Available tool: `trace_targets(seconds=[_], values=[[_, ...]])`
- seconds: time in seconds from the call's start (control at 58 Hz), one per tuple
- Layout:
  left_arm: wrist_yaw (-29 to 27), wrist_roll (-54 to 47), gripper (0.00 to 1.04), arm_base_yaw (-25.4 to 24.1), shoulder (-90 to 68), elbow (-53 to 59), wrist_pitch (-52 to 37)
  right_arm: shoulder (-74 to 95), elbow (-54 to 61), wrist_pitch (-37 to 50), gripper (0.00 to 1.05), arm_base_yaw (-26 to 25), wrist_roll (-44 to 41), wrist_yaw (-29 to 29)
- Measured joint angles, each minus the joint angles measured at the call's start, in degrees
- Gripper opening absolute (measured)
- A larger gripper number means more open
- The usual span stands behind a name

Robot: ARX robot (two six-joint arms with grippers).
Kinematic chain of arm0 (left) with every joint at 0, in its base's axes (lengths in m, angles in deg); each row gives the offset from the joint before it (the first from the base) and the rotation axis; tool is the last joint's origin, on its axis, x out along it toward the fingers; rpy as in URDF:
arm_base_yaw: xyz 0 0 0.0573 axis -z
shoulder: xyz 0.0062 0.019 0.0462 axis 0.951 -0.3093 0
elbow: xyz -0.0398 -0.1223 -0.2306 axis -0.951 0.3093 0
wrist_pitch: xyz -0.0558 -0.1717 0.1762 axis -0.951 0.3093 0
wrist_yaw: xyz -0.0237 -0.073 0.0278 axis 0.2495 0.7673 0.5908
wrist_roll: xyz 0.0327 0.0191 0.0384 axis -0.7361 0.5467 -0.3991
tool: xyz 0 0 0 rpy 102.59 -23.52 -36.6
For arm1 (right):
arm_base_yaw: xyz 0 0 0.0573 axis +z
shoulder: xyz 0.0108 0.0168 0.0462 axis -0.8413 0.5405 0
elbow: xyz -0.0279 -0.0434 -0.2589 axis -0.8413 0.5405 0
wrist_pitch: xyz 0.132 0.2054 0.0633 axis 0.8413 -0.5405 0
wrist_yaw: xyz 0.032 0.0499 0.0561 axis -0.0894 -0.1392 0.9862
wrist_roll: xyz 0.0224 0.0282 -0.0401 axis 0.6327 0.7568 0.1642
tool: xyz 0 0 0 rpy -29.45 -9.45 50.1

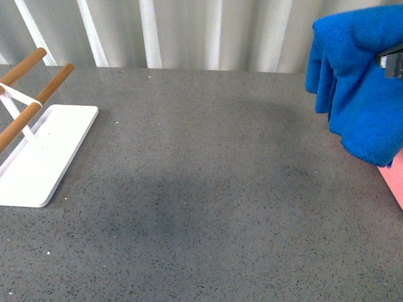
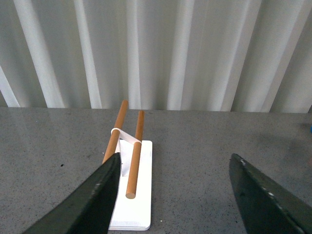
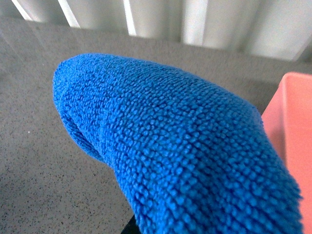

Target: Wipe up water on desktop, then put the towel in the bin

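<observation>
The bright blue fluffy microfibre towel hangs bunched from the right gripper at the right of the scene, lifted clear of the dark grey speckled stone-like desktop; the jaws are buried in cloth, but the towel's weight hangs from them, so I judge them clamped on it; the salmon-pink straight-walled rectangular bin sits just below and beside the towel's lower fold, only its corner in view. No standing water shows on the desktop, so the wiping looks done and the drop into the bin is the step in hand. To do it well, bring the towel's whole hanging bulk over the bin's opening, not its near wall; lower it until the trailing fold is inside the rim; only then release. The left gripper hovers empty with jaws spread wide, facing the white flat rack with two wooden rods.
</observation>
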Motion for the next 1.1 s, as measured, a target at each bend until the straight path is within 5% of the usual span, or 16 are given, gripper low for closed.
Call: trace_targets(seconds=[0.207,0.569,1.104], values=[[0.0,0.0,1.00,0.0,0.0,0.0,0.0,9.1,-7.1,-4.7,0.04,4.8,2.5,1.4],[0.0,-0.1,0.98,0.0,0.0,0.0,0.0,26.8,-14.3,-11.7,0.04,6.4,8.4,-7.6],[0.0,-0.1,0.98,0.0,0.0,0.0,0.0,33.9,-22.1,-14.7,0.04,2.2,8.8,-6.3]])
